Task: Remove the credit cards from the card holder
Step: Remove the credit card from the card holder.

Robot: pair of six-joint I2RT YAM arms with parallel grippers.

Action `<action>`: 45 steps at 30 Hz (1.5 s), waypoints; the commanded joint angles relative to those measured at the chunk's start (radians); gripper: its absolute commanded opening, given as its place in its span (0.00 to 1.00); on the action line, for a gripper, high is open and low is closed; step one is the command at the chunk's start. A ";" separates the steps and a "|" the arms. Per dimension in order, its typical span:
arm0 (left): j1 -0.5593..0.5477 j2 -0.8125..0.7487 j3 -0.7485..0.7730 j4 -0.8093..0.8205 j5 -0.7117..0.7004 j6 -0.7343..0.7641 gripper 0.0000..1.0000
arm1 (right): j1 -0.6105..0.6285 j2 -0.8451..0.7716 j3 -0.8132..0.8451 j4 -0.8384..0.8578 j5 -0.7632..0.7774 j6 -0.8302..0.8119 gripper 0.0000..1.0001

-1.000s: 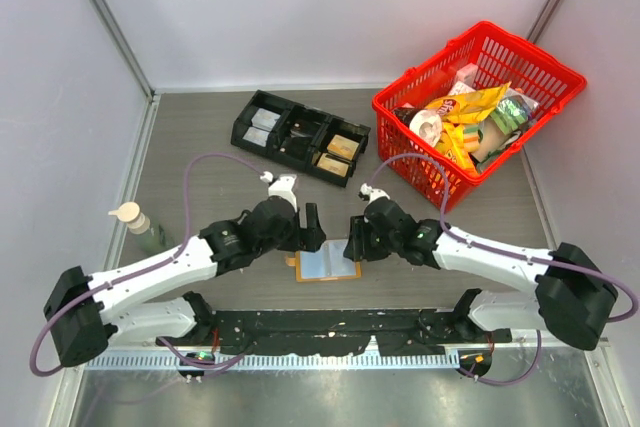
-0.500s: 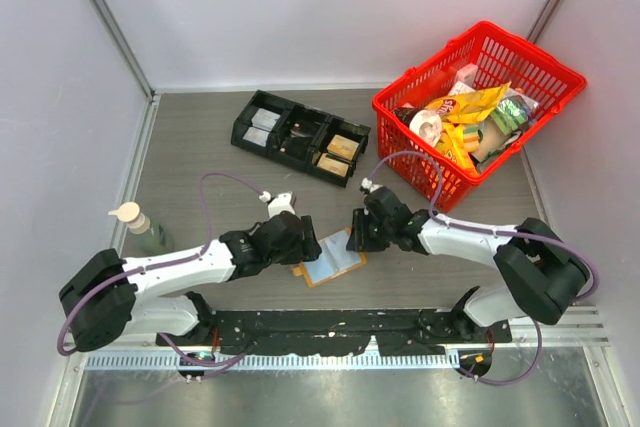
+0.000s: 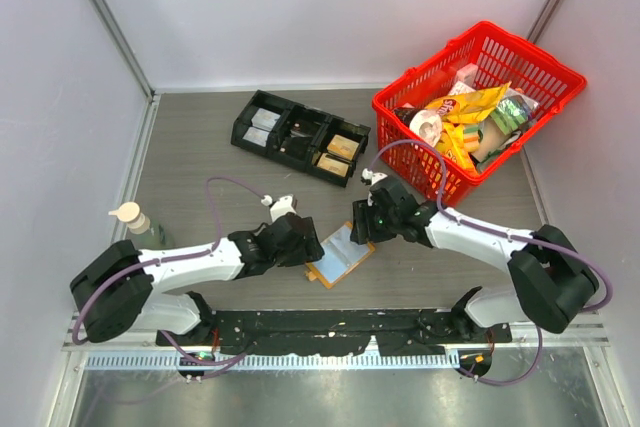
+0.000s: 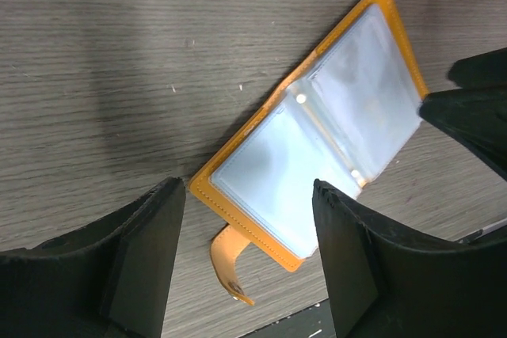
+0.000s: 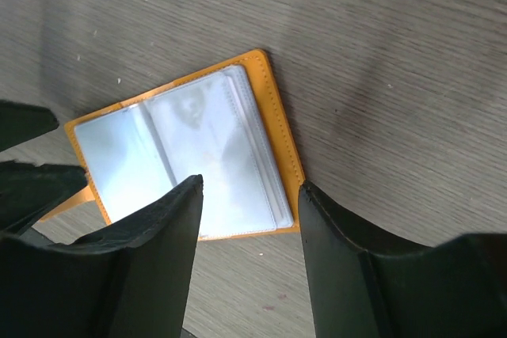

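The card holder (image 3: 338, 257) lies open and flat on the table (image 3: 200, 147), nearer me than the black compartment tray (image 3: 300, 135). My left pincer (image 4: 247, 219), spread, straddles its tab corner. My right pincer (image 5: 249, 195), also spread, straddles the opposite panel.

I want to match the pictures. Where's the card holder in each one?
Top external: card holder low centre, lying open.
Left wrist: card holder centre-right, open and tilted.
Right wrist: card holder centre-left, open.
Shared landmark: its two pale panels, seen in all three views.
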 commanded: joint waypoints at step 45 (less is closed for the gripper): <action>-0.010 0.185 0.068 0.029 -0.064 0.005 0.41 | 0.163 -0.003 0.036 0.018 -0.052 -0.029 0.33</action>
